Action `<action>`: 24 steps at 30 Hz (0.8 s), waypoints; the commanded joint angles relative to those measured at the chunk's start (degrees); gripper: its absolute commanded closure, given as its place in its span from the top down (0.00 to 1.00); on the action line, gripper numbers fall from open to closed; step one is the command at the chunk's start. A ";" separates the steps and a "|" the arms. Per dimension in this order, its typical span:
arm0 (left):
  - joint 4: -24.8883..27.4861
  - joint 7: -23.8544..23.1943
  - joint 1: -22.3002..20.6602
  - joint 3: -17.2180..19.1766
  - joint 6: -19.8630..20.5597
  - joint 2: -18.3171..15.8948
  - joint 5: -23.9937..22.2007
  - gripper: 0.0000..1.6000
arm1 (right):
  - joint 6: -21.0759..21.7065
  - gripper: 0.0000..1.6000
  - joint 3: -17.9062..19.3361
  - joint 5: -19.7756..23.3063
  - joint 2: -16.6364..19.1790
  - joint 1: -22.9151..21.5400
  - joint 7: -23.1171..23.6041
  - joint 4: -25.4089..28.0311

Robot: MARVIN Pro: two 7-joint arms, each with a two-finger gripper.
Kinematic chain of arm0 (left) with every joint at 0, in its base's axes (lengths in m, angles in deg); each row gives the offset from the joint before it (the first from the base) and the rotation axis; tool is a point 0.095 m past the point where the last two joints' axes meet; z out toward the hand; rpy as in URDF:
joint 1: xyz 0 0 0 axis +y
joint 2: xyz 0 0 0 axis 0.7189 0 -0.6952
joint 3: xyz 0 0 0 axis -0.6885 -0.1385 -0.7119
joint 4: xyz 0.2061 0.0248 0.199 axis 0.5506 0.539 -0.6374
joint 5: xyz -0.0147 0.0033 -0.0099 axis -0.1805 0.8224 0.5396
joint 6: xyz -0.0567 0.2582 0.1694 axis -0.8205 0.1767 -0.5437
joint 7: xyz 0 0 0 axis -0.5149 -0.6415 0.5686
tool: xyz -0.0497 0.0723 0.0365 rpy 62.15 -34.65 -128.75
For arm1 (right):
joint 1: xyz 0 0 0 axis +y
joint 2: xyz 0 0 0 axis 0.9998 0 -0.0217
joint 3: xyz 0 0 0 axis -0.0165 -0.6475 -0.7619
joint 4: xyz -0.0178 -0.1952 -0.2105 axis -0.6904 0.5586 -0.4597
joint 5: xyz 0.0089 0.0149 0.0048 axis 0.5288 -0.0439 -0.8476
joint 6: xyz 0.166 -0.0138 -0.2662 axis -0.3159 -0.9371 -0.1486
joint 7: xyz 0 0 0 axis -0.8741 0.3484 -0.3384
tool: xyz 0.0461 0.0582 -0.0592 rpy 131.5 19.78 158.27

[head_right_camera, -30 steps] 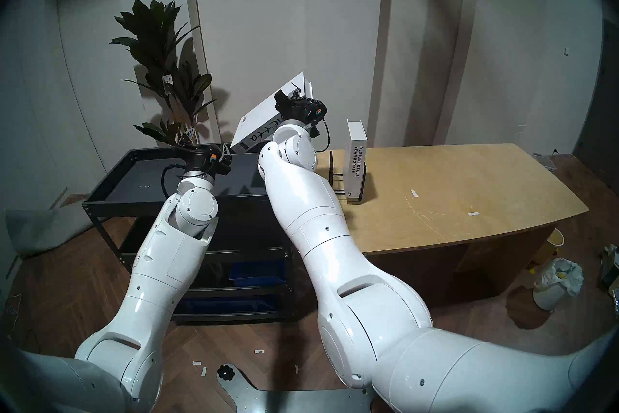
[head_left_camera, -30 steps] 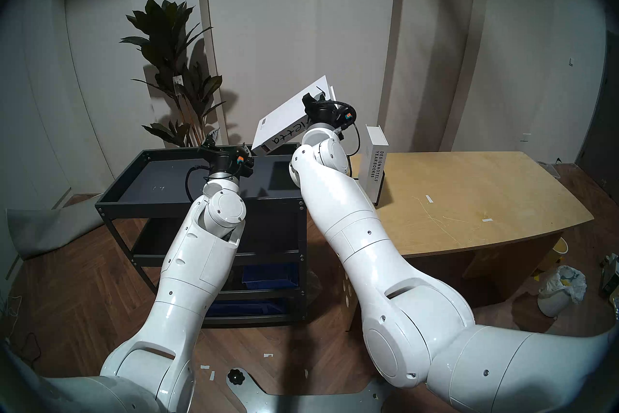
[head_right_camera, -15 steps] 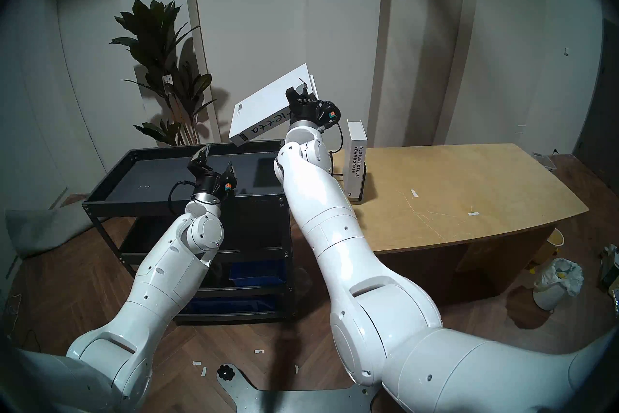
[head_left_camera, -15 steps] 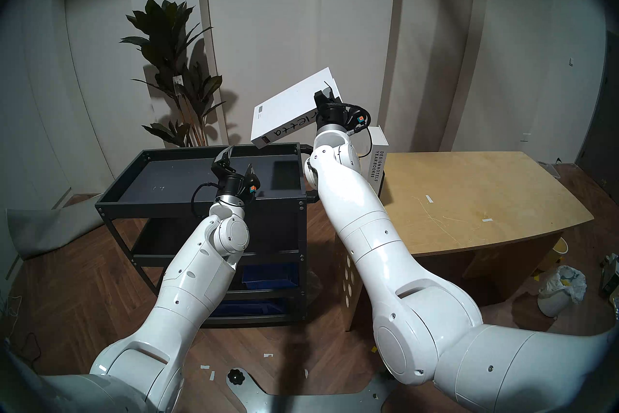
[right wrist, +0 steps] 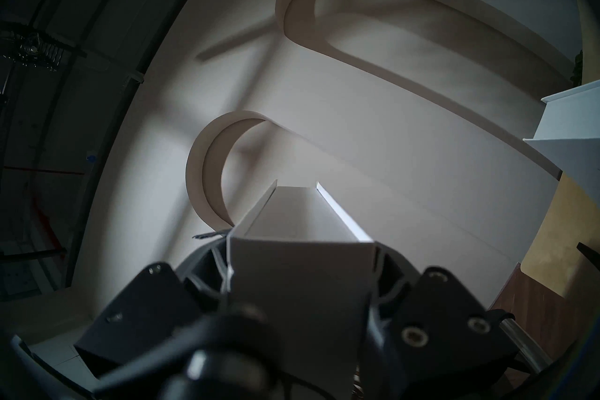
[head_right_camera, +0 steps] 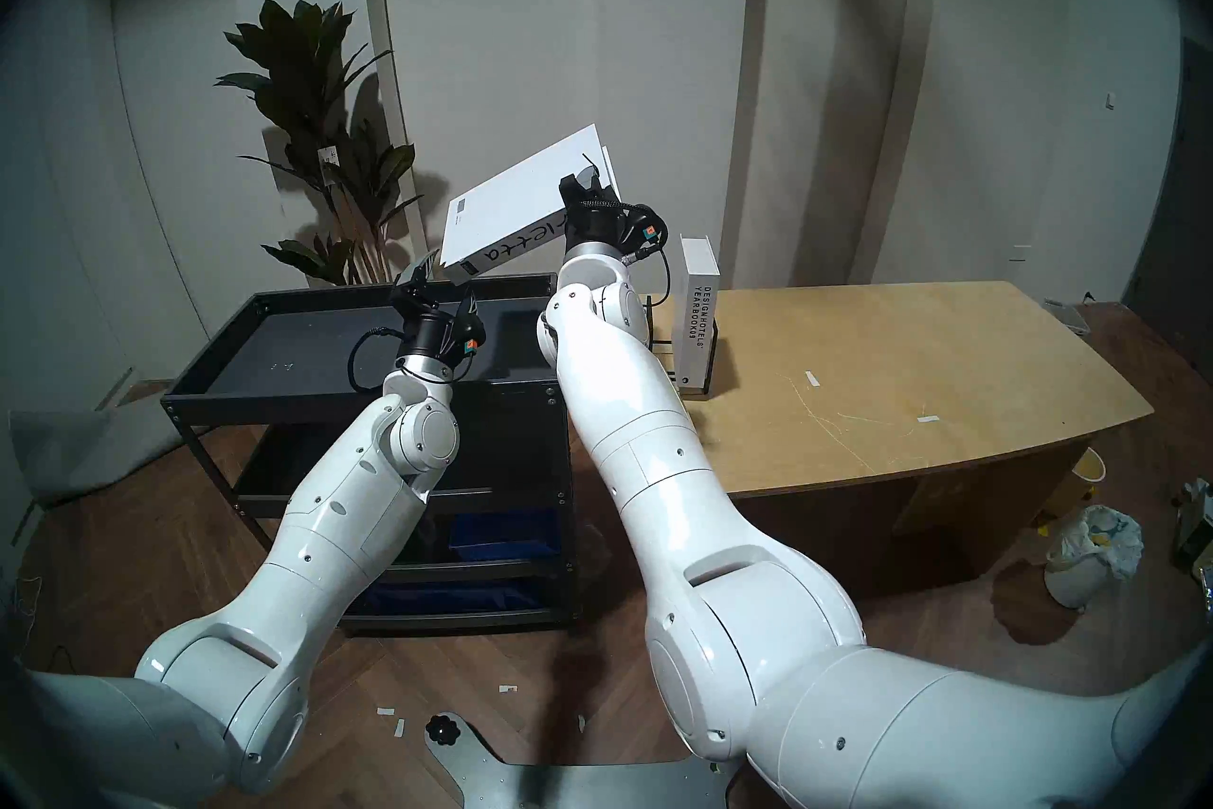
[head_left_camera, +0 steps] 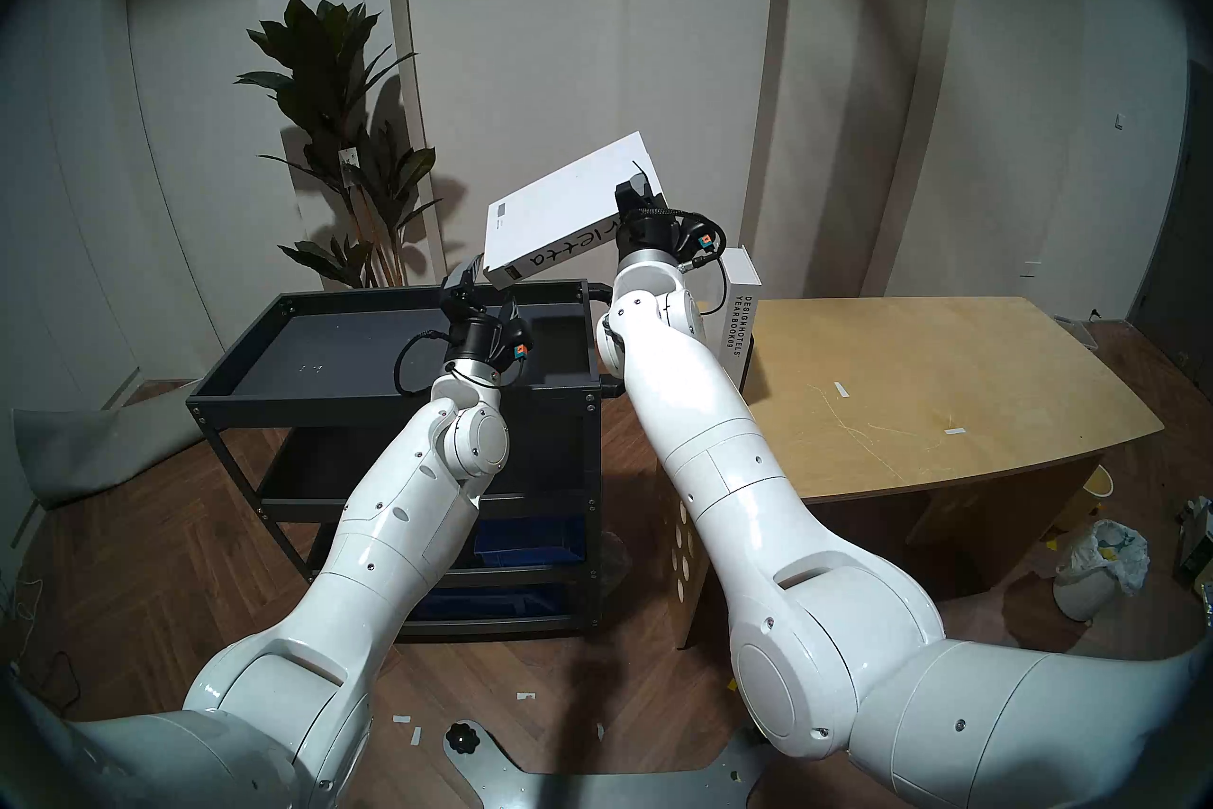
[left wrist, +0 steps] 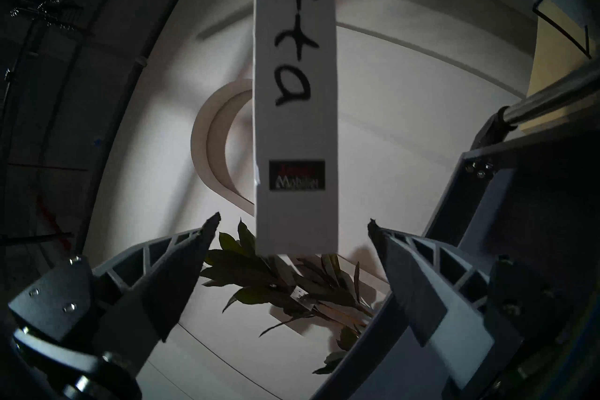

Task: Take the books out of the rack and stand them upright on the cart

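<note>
Halfway at best: "Arletta" book (head_left_camera: pixel 564 210) out of the wire rack (head_right_camera: pixel 659 345), pinched at one end in the right claw (head_left_camera: pixel 635 192) and hanging tilted in the air over the cart (head_left_camera: pixel 394 394), not yet set down. Left claw (left wrist: pixel 293 227) spread wide just below the book's lower end, touching nothing. "DESIGNHOTELS YEARBOOK09" book (head_left_camera: pixel 736 315) upright in the rack on the wooden worktop (head_left_camera: pixel 919 381), yet to be moved.
</note>
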 commanded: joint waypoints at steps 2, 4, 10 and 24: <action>4.63 0.38 -1.79 -0.04 1.80 0.88 0.84 1.00 | -2.30 0.00 -0.30 0.27 -1.39 -0.26 1.34 1.46; 4.50 -0.46 -2.14 -0.16 2.42 1.06 0.84 1.00 | -2.65 0.00 -0.70 0.18 -1.45 0.41 1.47 2.45; 4.02 -3.45 -3.27 -0.40 3.16 2.70 -0.56 1.00 | -3.19 0.00 -2.16 0.50 -1.72 2.50 3.06 4.77; 3.35 -4.34 -5.18 -1.46 2.36 3.90 -1.11 1.00 | -3.11 0.00 -3.70 -0.52 -0.66 6.43 1.29 9.28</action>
